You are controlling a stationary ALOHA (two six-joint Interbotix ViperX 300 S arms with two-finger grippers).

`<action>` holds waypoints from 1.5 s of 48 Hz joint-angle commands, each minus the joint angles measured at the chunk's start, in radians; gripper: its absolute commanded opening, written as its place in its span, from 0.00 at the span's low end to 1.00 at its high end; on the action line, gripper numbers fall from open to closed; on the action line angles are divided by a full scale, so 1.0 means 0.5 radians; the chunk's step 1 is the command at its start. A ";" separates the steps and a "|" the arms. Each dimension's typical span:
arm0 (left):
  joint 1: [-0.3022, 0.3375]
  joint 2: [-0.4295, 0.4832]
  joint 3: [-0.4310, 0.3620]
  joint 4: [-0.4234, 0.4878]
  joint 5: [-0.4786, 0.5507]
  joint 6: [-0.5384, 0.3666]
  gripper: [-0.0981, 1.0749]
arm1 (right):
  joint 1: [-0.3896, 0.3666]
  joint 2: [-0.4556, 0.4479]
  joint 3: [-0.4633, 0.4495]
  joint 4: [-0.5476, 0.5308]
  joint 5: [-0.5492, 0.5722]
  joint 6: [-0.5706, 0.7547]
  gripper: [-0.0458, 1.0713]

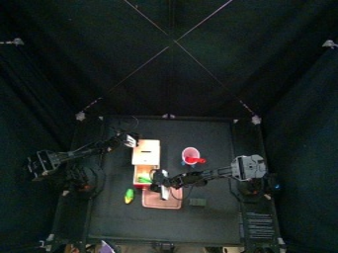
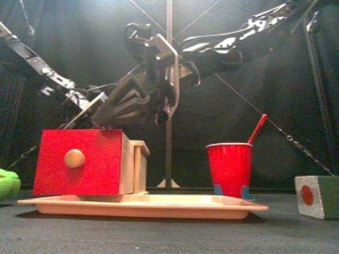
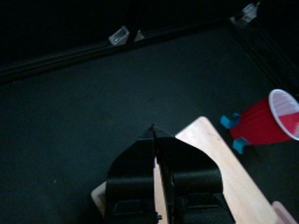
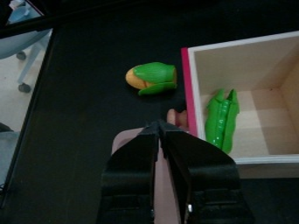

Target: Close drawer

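Observation:
The drawer (image 1: pixel 140 176) stands pulled out of the small cabinet (image 1: pixel 142 153) toward the table's front. Its red front (image 2: pixel 79 162) carries a round wooden knob (image 2: pixel 75 158), and nothing grips that knob. In the right wrist view the drawer's pale wooden walls (image 4: pixel 251 52) hold a green pod (image 4: pixel 222 114). My right gripper (image 4: pixel 158 129) hovers above, just right of the drawer front, with only a narrow gap between its jaws and nothing in them. My left gripper (image 3: pixel 153 133) hangs over the cabinet's back edge (image 3: pixel 228 171), jaws a slit apart and empty.
The cabinet rests on the table behind a pink tray (image 2: pixel 159 205). To the right of it stand a red cup (image 2: pixel 228 169) with a straw and a green block (image 2: pixel 318 195) with a red dot. A green-and-yellow toy (image 4: pixel 152 76) lies left of the drawer front.

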 commanded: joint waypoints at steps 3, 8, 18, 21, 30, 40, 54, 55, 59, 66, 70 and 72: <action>0.015 0.175 -0.117 0.000 -0.043 0.006 0.36 | 0.012 -0.025 -0.061 0.000 0.040 0.000 0.50; 0.006 0.279 -0.175 0.003 -0.043 0.012 0.36 | 0.028 -0.009 -0.080 0.000 0.086 0.000 0.50; 0.003 0.383 -0.209 0.028 -0.037 0.009 0.36 | 0.040 0.015 -0.120 0.003 0.212 0.000 0.50; 0.003 0.377 -0.206 0.025 -0.034 0.006 0.36 | 0.040 0.015 -0.123 0.006 0.230 0.006 0.50; 0.003 0.334 -0.199 0.028 -0.034 0.009 0.36 | 0.031 0.015 -0.135 0.046 0.242 0.018 0.50; 0.003 0.325 -0.199 0.028 -0.031 0.009 0.36 | 0.025 0.015 -0.144 0.064 0.245 0.015 0.50; 0.000 0.325 -0.196 0.028 -0.025 0.009 0.36 | -0.009 0.015 -0.156 0.067 0.245 0.015 0.50; 0.000 0.325 -0.196 0.028 -0.025 0.009 0.36 | -0.012 0.018 -0.156 0.067 0.245 0.015 0.50; 0.000 0.325 -0.196 0.028 -0.025 0.009 0.36 | -0.031 0.015 -0.160 0.067 0.249 0.018 0.50; 0.000 0.325 -0.199 0.025 -0.025 0.009 0.36 | -0.061 0.015 -0.160 0.067 0.249 0.021 0.50; 0.003 0.322 -0.199 0.028 -0.025 0.009 0.36 | -0.077 0.015 -0.160 0.067 0.249 0.021 0.50; 0.000 0.325 -0.199 0.028 -0.025 0.009 0.36 | -0.086 0.015 -0.163 0.067 0.249 0.018 0.50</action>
